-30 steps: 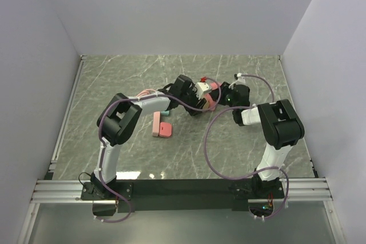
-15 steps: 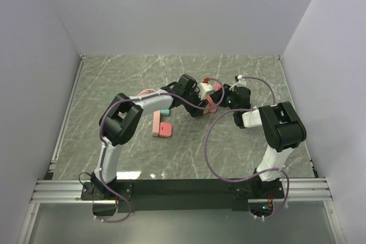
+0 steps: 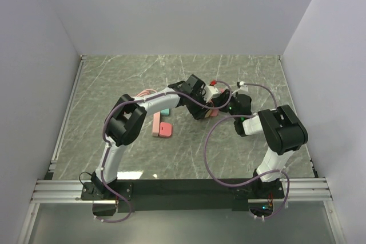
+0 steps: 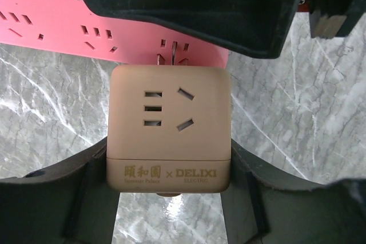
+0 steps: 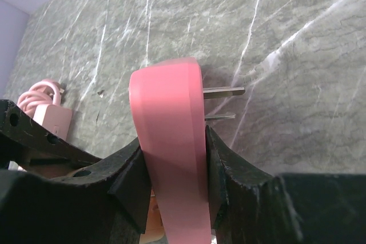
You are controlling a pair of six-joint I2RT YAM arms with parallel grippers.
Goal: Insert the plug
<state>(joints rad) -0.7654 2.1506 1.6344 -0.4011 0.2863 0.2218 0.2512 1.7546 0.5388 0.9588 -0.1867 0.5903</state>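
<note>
Top external view: both arms meet above the tabletop (image 3: 114, 84) near its middle, a little toward the right edge. That meeting point has shifted slightly toward the bottom edge over the past second, with both arms moving together. The left pincer (image 3: 206, 98) is clamped on a beige cube adapter (image 4: 168, 124), its fingers (image 4: 86, 175) pressing the cube's two sides with the socket face turned to the wrist camera. The right pincer (image 5: 174, 158) is closed on a pink socket block (image 5: 168, 112), held on edge with two metal prongs (image 5: 223, 91) jutting from its far side over bare marble. Neither grip looks to have loosened during the shift. In the left wrist view, the cube sits right up against the pink block's slotted face (image 4: 57, 21), and a sliver of metal (image 4: 166, 58) shows at the seam. That suggests the plug is lined up at the slots but not yet fully seated, though how far it has gone in cannot be told. The slight drift reads as the two arms moving the parts as one. Loose pink pieces (image 3: 162, 127) and a coiled pink cable (image 5: 43, 92) lie untouched left of centre.
</note>
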